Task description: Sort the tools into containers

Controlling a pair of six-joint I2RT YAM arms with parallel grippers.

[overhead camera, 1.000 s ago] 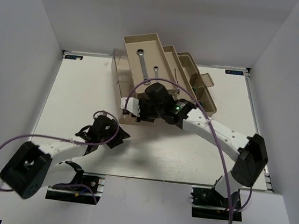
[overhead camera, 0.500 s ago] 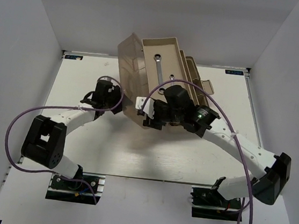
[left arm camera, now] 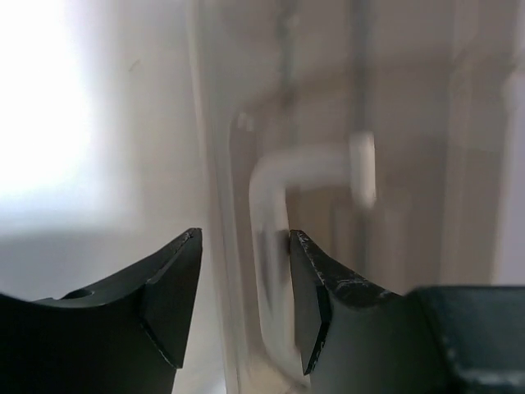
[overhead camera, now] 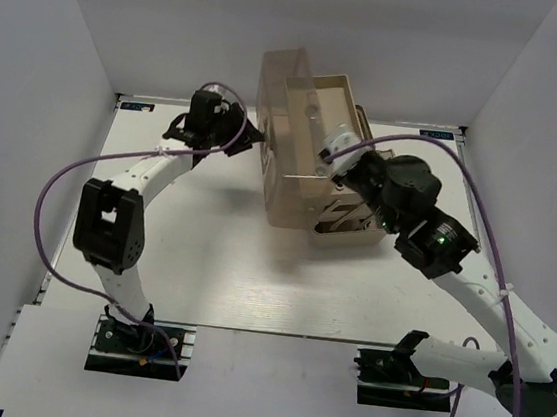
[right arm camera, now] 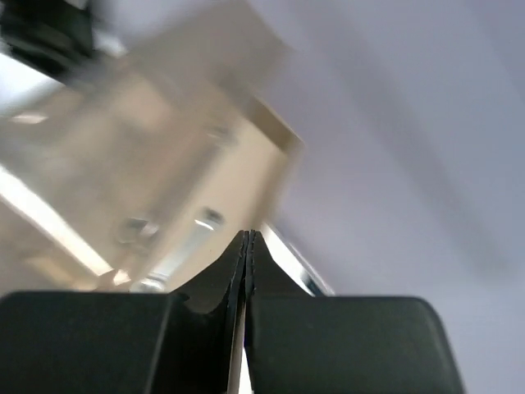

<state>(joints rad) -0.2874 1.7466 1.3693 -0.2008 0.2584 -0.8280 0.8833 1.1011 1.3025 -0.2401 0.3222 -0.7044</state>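
Top view: the toolbox (overhead camera: 345, 222) sits toward 12 o'clock on the tabletop (overhead camera: 202, 260), with its lid raised steeply. I cannot tell whether its base rests on the surface. Its smoky lid (overhead camera: 284, 164) stands at the 9 o'clock side of the beige tray (overhead camera: 329, 96), which faces the camera.

The left hand (overhead camera: 251, 135) is at 9 o'clock of the lid, close against its edge. In the left wrist view its fingers (left arm camera: 171, 300) are apart, with a clear gap between them. The lid's translucent edge runs up through that gap. A pale bar (left arm camera: 283, 176) shows just beyond, bending toward 3 o'clock. The right-side finger lies very near the bar. I cannot tell whether either finger touches the lid or the bar.

The right hand (overhead camera: 337, 153) is at 3 o'clock of the lid, in the air above the tray. In the right wrist view its fingers (right arm camera: 215, 283) are pressed together along one thin seam, with no gap showing. I cannot tell whether a thin edge is pinched in that seam.

Beyond those fingertips, at 11 o'clock, blurred silver pieces (right arm camera: 205, 220) show against the tray floor. I cannot tell which tools they are.
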